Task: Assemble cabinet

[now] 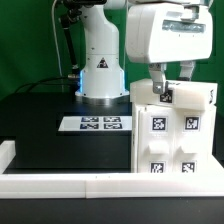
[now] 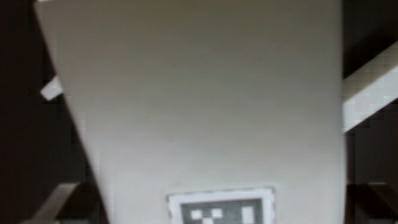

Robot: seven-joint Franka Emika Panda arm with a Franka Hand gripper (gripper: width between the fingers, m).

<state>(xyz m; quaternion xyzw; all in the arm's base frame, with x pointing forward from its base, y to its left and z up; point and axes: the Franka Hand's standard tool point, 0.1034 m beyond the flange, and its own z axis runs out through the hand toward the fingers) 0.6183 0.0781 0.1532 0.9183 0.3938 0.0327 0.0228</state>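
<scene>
The white cabinet (image 1: 172,135) stands upright at the exterior view's right, with four markers on its front and one small marker near its top edge. My gripper (image 1: 174,82) hangs straight down over the cabinet's top, one finger on each side of the separate white block lying there. In the wrist view this white block, tilted and blurred, fills the space between my fingers, which show only at the lower corners. A single marker shows on the block close to my gripper (image 2: 217,212). The fingers are closing on the block's edges.
The marker board (image 1: 95,123) lies flat on the black table (image 1: 40,120) in front of the robot base (image 1: 100,75). A long low white border rail (image 1: 60,183) runs along the near edge and up the exterior view's left.
</scene>
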